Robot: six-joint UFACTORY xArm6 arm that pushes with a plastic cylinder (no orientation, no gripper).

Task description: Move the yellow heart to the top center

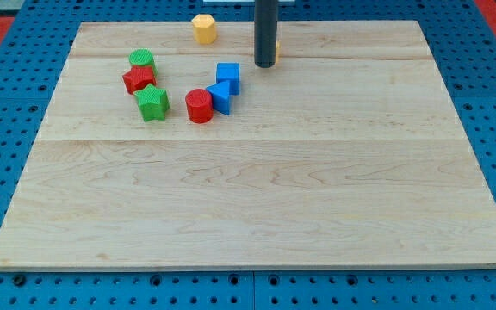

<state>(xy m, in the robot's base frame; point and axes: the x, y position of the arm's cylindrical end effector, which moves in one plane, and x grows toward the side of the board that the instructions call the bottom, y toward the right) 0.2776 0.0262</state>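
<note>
Farthest to the view's left of my tip (265,65) sit a green block (142,60), a red star (138,79) touching it from below, and a green star (152,102) just under those. Closer to my tip, but lower, a red cylinder (199,106) touches a blue block (220,96), with a blue cube (227,76) just above that one. A yellow hexagon (203,28) lies up-left of my tip, at the top edge of the surface (274,198). The yellow heart (278,47) shows only as a thin yellow sliver at the rod's right side, just above my tip; its shape is hidden, so I take it for the heart by judgement. This arm has no hand to be wide or narrow, only the rod, and it holds nothing. The heart seems already close to the top centre, perhaps slightly to the view's right of it. The step calls for 1 short, slow nudge from the heart's lower right, pressing through its middle so it does not spin off, and stopping well before the hexagon or the surface's edge.
</note>
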